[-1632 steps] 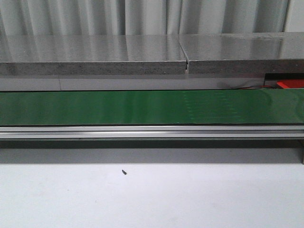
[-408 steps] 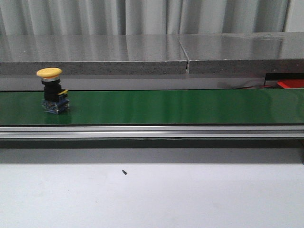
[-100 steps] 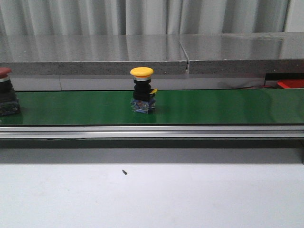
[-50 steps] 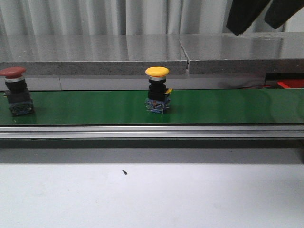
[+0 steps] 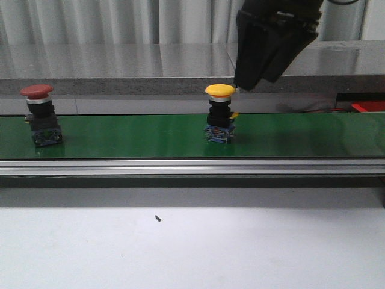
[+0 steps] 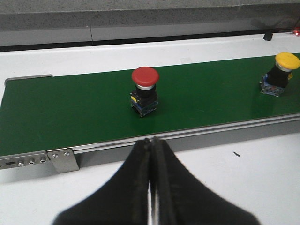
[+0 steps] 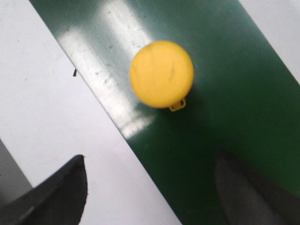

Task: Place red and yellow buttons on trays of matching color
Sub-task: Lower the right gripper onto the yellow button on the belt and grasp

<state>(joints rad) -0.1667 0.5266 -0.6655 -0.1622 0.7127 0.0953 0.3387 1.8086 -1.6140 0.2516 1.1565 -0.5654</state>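
Near the middle of the front view, the yellow button [image 5: 220,114] stands upright on the green conveyor belt [image 5: 132,136], its mushroom cap on top of a black body and a bluish base. The red button [image 5: 40,115] stands upright too, at the left of the frame, well apart from the yellow one on the same belt.

The right claw [image 5: 254,84] hangs from the upper right of that frame, its dark tips just above and slightly right of the yellow cap (touching or not, I cannot tell). In the right wrist view its two fingers [image 7: 56,192] are spread wide at the lower corners, holding nothing, with the yellow button between and beyond them.

The left claw [image 6: 151,154] is pressed closed, empty, over the white surface [image 6: 211,173] in front of the belt, the red button beyond it.
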